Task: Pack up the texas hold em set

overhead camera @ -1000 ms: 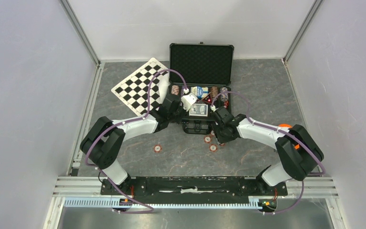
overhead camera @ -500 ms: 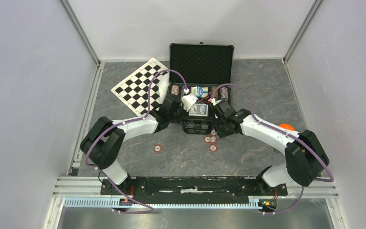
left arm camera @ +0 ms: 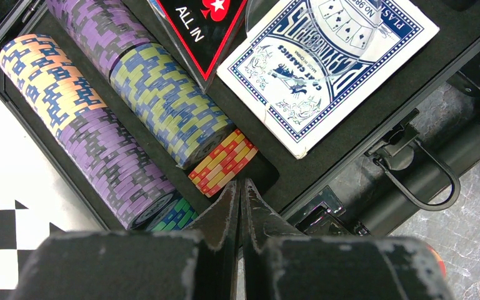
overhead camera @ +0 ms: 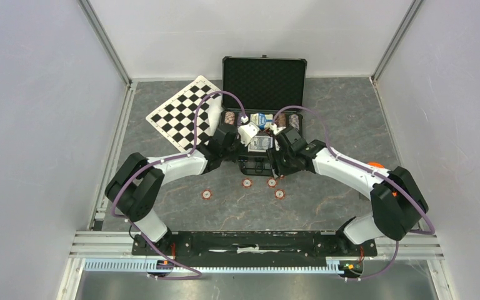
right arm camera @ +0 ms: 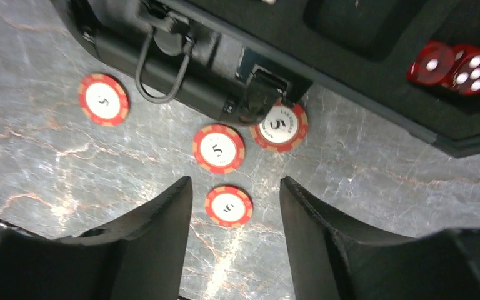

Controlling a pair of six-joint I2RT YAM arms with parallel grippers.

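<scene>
case point(overhead camera: 264, 81): open at rear centre of desk point(overhead camera: 331, 206), lid raised | contents: chip rows point(left arm camera: 162, 106), card deck point(left arm camera: 325, 62), red dice point(right arm camera: 462, 65) seated in foam | loose: four red chips point(right arm camera: 219, 148) on desk just before case front | left pincer point(left arm camera: 240, 187): pressed together, empty, over near end of chip rows | right pincer point(right arm camera: 234, 184): spread, empty, above red chips

Counted: five loose red chips point(right arm camera: 219, 148) on the tabletop point(overhead camera: 337, 125), two red dice point(right arm camera: 475, 67) inside one open black case point(overhead camera: 264, 81), one checkered board point(overhead camera: 181, 112).
</scene>
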